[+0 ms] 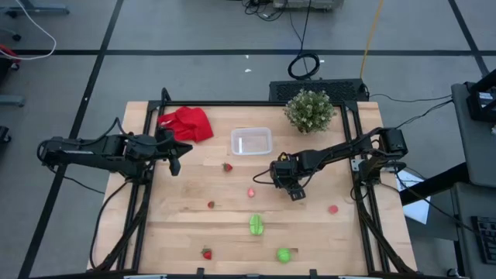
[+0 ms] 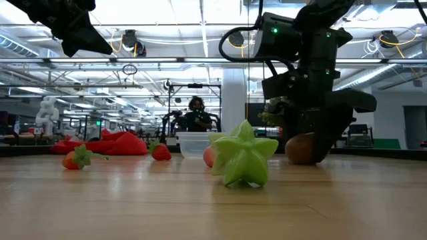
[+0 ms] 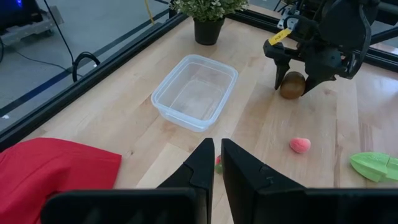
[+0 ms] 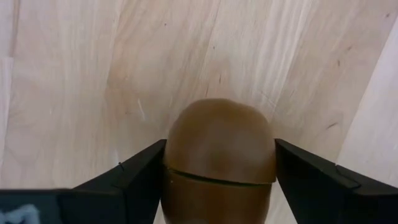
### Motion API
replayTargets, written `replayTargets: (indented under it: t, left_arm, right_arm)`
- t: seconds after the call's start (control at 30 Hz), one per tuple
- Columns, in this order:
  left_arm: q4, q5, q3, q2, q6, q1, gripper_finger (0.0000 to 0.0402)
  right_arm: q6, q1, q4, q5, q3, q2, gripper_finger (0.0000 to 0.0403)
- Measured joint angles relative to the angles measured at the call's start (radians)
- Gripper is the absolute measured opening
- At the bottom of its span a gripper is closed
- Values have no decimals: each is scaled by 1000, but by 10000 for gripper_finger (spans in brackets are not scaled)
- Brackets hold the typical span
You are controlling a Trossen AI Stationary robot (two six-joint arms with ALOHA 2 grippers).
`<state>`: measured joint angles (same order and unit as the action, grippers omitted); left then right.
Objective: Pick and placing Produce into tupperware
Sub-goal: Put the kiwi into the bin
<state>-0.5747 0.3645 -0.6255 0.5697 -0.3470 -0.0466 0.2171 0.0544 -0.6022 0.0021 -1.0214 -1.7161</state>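
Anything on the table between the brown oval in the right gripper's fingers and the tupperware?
Nothing: in the left wrist view, bare wood runs from the brown oval, straddled by the open right gripper, to the tupperware. The high view agrees.

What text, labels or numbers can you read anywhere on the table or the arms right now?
None can be read.
Yellow tag on the right arm above its claw: any print too small to read.
Tupperware, brown oval, red cloth, potted plant: no visible markings.
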Motion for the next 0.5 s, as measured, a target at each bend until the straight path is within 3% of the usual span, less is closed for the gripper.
replayTargets:
  t: [0.5]
  left_arm:
    - [1, 0, 0, 0, -1, 0, 33]
  right_arm:
    - [-17, 0, 0, 1, -1, 0, 233]
